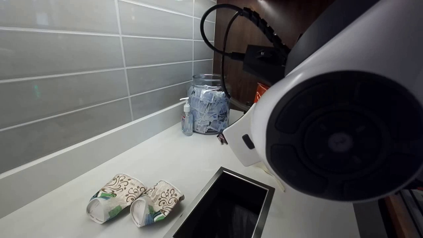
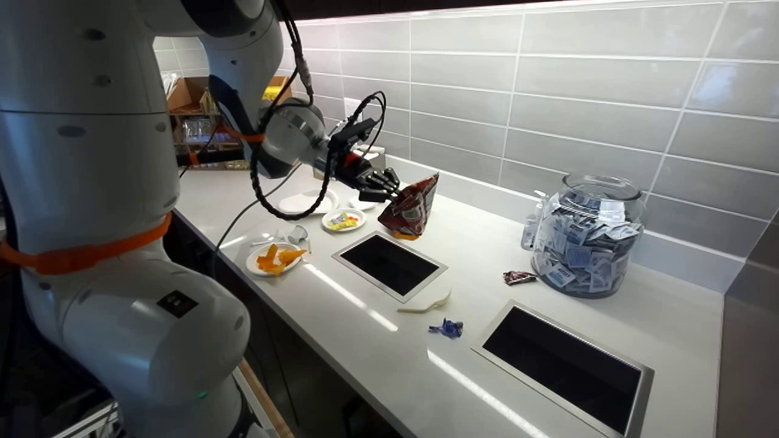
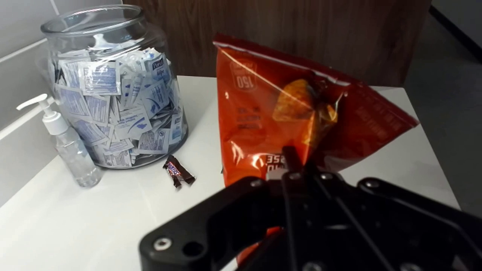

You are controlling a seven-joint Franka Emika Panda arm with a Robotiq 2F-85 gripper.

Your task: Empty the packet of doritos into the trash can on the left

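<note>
One glossy, creased red foil packet [image 3: 256,128] tight in the tool [image 3: 300,163].

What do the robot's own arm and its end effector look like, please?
The arm is whitish and rounded, with a large dark round joint cap and orange bands. A black square marking sits low on it. Black cables loop along the arm. The end effector is black, with slim jointed fingers and silvery screws.

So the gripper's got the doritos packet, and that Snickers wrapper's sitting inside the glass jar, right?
Not quite: the wrist view shows the Snickers wrapper on the counter beside the glass jar, not inside it. The gripper does have the doritos packet.
</note>
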